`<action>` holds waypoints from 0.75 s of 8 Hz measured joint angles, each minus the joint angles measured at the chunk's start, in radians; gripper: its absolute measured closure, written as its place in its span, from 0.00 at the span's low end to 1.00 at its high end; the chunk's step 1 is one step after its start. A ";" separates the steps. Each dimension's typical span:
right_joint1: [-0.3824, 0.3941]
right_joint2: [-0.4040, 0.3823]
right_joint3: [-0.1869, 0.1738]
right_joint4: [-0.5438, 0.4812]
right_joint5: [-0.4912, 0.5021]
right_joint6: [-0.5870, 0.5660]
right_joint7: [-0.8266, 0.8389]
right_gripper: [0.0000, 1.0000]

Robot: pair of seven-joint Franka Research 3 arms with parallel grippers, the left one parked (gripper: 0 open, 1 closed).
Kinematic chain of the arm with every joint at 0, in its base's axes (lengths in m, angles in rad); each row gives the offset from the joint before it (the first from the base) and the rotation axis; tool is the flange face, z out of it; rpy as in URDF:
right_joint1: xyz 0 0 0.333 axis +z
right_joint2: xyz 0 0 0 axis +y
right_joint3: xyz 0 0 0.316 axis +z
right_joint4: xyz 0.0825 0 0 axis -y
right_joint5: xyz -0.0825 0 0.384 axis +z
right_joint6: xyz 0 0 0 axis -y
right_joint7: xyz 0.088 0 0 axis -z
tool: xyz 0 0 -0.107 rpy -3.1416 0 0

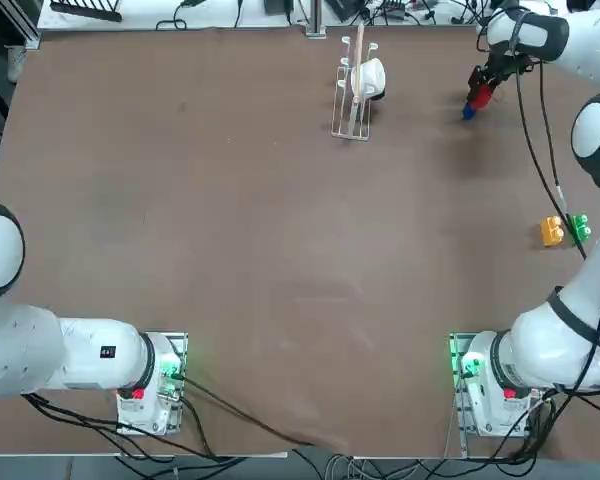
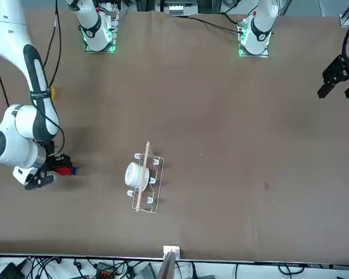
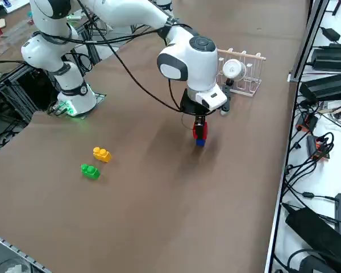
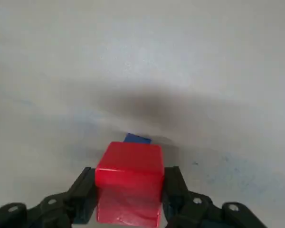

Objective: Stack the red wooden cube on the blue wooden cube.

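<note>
Top view. We see the right gripper [image 1: 479,88] near the far right corner of the desk [image 1: 260,250], with the red wooden cube [image 1: 480,95] between its fingers and the blue wooden cube [image 1: 469,112] showing just beneath it. A white mug [image 1: 368,77] sits on a clear rack [image 1: 352,95] near the middle of the far edge. An orange studded block [image 1: 551,231] and a green studded block [image 1: 579,228] lie side by side at the right edge, well apart from the cubes.

Front view. We find the right gripper [image 2: 46,172] low over the desk [image 2: 221,133], pinching the red wooden cube [image 2: 61,170]; a sliver of the blue wooden cube [image 2: 73,170] shows right beside it. The mug [image 2: 134,174] and rack [image 2: 146,185] stand nearby.

Right side view. The right gripper [image 3: 200,122] points straight down and holds the red wooden cube [image 3: 199,131] directly over the blue wooden cube [image 3: 200,141], which is clear of the desk [image 3: 159,199]. We cannot tell whether the two cubes touch. The orange block [image 3: 102,154] and green block [image 3: 90,170] lie apart from them, toward the desk's right edge.

Right wrist view. Both fingers [image 4: 83,192] of the right gripper [image 4: 129,194] press against opposite sides of the red wooden cube [image 4: 129,183]; one edge of the blue wooden cube [image 4: 137,138] shows beyond it.
</note>
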 joint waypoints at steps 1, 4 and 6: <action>0.000 0.002 0.000 0.000 0.007 0.000 0.000 0.23; 0.000 0.003 0.000 0.000 0.027 0.000 0.000 0.19; 0.000 0.004 0.000 0.000 0.027 0.000 0.000 0.11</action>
